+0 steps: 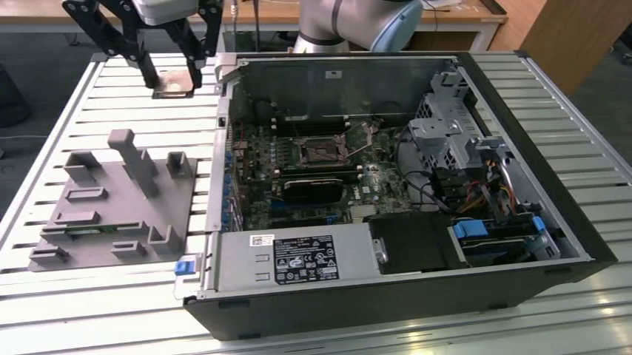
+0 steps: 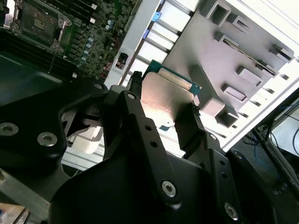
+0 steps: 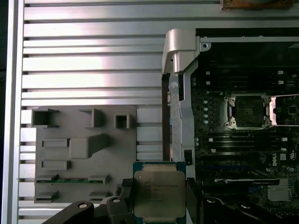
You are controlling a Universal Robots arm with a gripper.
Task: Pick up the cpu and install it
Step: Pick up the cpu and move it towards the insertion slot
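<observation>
CPU (image 1: 179, 83) is pinched flat in the hand (image 1: 174, 77), which hangs over the far edge of the slatted surface (image 1: 59, 111), just beside the far corner of the open computer case (image 1: 395, 299) on the exterior view's left. It appears to be lifted clear of the surface and is apart from the gray holder block (image 1: 109, 214) that lies nearer the front edge. So the picking up looks done, while the installing is not: the socket (image 1: 321, 154) on the board inside the case looks empty, and the CPU is well apart from it, outside the case wall.

The exterior view gives the whole layout, with hand, block and case side by side. The first wrist view looks down past the silver top of the CPU and shows the socket with its metal frame swung open. The second wrist view shows the grip itself: two black fingers (image 2: 193, 117) pressing on opposite edges, with the green rim of the CPU standing out beyond them
</observation>
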